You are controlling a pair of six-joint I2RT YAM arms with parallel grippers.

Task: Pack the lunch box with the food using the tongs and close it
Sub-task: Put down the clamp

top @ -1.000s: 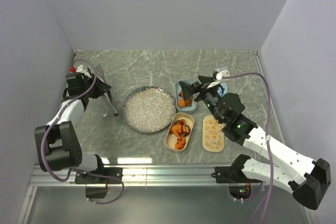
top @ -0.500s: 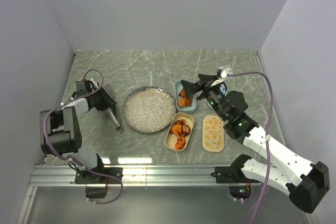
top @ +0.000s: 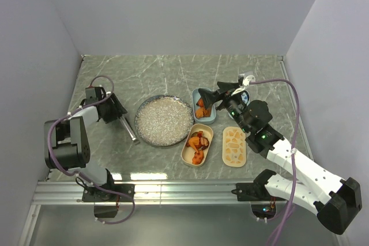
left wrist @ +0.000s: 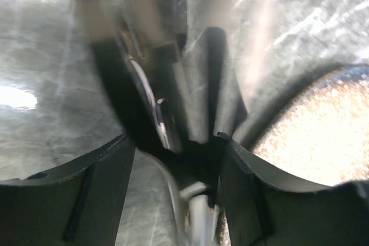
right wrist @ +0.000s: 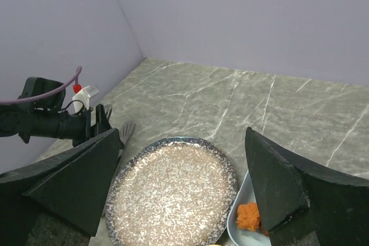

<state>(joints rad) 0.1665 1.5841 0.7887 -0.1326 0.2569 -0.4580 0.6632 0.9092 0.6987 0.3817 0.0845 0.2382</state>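
Observation:
The metal tongs (top: 128,127) lie flat on the table, left of the speckled plate (top: 164,120). My left gripper (top: 114,110) sits low over their handle end. In the left wrist view the left gripper (left wrist: 176,142) is open; its fingers (left wrist: 98,188) stand apart on either side of the tongs (left wrist: 199,220). The lunch box is a blue tub (top: 206,120) and a beige tub (top: 187,155), both holding orange and dark food (top: 196,142). Its patterned lid (top: 234,146) lies to the right. My right gripper (top: 218,97) hovers open over the blue tub, holding nothing.
The plate (right wrist: 173,194) fills the right wrist view's centre, with an orange chunk (right wrist: 249,216) in the blue tub at its right. The tongs' head (right wrist: 125,131) and left arm (right wrist: 52,122) show beyond it. Walls enclose the table on three sides.
The left gripper brought the tongs down onto the table, and its jaws have widened off them. The right arm shifted slightly, then stayed still.

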